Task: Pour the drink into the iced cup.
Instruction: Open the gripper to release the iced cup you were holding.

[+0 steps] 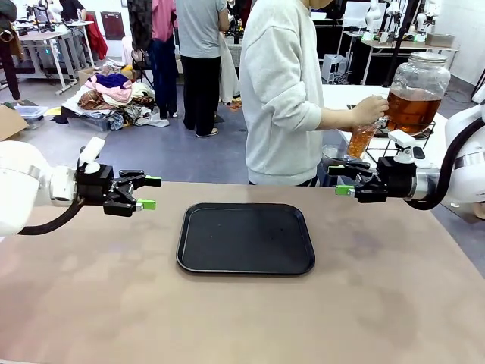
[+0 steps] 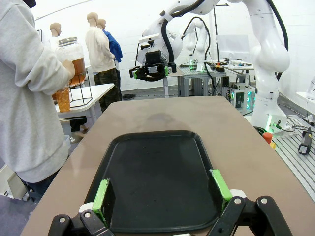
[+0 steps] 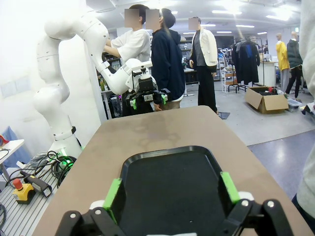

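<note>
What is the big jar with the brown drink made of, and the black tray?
The jar looks like clear glass: you can see the amber drink through it, and its lid seems to be shiny metal. The tray looks like matte black plastic, dull with soft rounded edges, though it could be coated.

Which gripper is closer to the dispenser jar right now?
Right. The right gripper hovers just below the dispenser jar; the left gripper hangs across the table.
</note>
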Available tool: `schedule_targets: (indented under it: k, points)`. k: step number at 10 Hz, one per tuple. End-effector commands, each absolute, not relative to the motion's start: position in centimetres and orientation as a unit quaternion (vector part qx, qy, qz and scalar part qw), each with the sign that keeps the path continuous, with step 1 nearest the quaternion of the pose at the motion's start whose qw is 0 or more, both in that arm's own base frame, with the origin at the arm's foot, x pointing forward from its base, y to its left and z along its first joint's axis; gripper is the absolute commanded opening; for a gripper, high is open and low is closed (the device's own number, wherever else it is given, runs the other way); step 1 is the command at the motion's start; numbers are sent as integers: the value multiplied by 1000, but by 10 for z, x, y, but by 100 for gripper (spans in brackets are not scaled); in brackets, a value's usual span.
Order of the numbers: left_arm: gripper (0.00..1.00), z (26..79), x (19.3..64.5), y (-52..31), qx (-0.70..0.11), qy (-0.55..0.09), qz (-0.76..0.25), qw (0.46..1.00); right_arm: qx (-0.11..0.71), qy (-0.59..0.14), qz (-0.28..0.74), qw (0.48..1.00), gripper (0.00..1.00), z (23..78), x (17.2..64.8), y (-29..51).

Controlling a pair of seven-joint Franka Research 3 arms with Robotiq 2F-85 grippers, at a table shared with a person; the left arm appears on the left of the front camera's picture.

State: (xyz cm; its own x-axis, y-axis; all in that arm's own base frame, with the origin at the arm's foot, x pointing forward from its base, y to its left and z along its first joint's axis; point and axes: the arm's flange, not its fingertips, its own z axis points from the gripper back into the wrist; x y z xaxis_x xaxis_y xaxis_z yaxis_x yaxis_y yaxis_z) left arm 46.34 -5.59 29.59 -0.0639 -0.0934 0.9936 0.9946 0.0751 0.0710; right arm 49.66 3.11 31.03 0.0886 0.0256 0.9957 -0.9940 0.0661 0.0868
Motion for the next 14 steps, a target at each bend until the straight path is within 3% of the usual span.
schedule_targets:
  k: [1, 14]
  points:
    - [100, 298, 464, -58, -438, -513, -515, 528, 500, -483, 466, 546, 100, 314, 497, 32]
    - [100, 298, 464, -58, -438, -513, -515, 528, 500, -483, 466, 546, 100, 314, 497, 32]
